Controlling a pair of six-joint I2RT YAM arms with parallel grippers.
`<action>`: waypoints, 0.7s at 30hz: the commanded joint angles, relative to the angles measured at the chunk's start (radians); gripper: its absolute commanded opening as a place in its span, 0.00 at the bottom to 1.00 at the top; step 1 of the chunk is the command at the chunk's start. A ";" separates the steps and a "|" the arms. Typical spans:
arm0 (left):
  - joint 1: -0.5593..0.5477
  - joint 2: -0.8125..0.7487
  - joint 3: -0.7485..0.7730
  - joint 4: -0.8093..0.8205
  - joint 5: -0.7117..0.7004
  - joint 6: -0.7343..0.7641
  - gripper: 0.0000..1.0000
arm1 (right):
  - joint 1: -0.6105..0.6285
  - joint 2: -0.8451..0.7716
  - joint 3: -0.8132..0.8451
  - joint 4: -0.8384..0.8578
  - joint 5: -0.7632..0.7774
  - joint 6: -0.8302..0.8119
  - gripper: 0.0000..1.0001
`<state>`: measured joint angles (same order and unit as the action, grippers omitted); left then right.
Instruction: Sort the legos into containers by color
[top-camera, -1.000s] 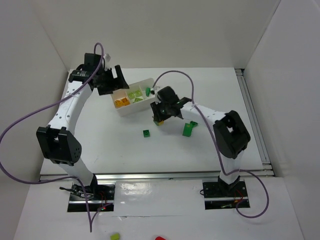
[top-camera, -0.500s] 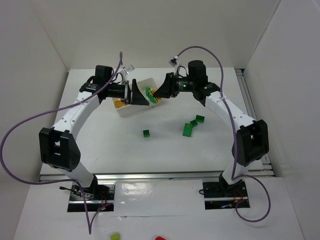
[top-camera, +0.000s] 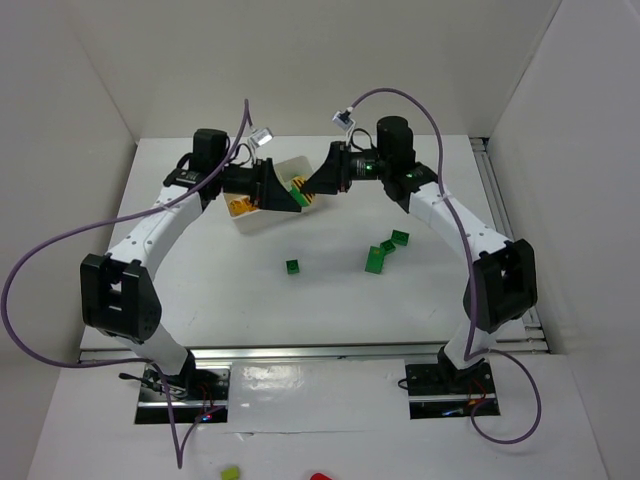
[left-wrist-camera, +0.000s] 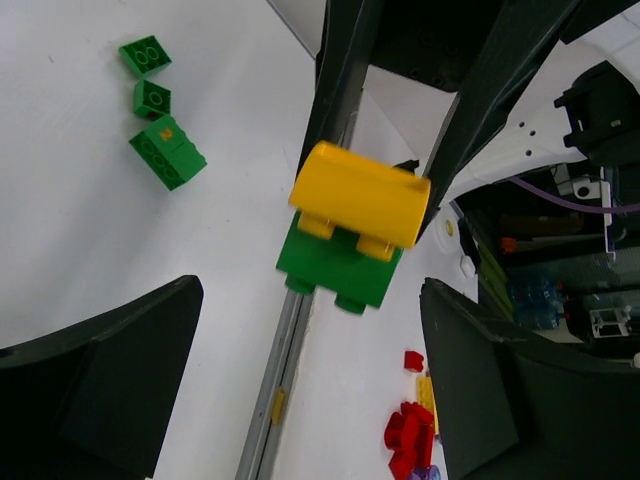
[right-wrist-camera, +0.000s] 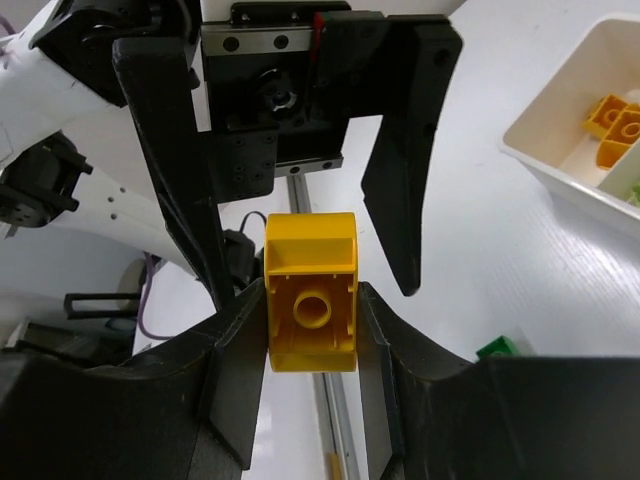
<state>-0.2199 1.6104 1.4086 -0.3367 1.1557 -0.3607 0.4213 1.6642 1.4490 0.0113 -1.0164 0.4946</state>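
Both arms are up and reaching in toward the far middle, gripper facing gripper. The left arm (top-camera: 150, 228) rises from its base with the elbow out to the left and the forearm running right. The left gripper (top-camera: 283, 192) points right, jaws spread wide. The right arm (top-camera: 455, 215) mirrors it, elbow out to the right and forearm sloping up and left. The right gripper (top-camera: 318, 184) points left, its tip close to the other's. Its jaws are pinched in on a yellow lego (right-wrist-camera: 311, 305). In the left wrist view, the left's broad dark fingers (left-wrist-camera: 95, 385) frame the right gripper's narrow pair head-on, with clear space either side.
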 joint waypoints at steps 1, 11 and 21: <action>-0.010 -0.024 -0.003 0.086 0.084 -0.013 0.99 | 0.031 0.014 0.045 0.058 -0.040 0.021 0.26; -0.019 -0.024 0.007 0.137 0.127 -0.061 0.74 | 0.062 0.043 0.063 0.058 -0.040 0.012 0.26; -0.009 -0.033 -0.002 0.122 0.127 -0.052 0.91 | 0.021 0.043 0.013 0.144 -0.040 0.093 0.23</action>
<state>-0.2329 1.6104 1.4025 -0.2417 1.2411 -0.4244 0.4656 1.7084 1.4597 0.0666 -1.0367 0.5457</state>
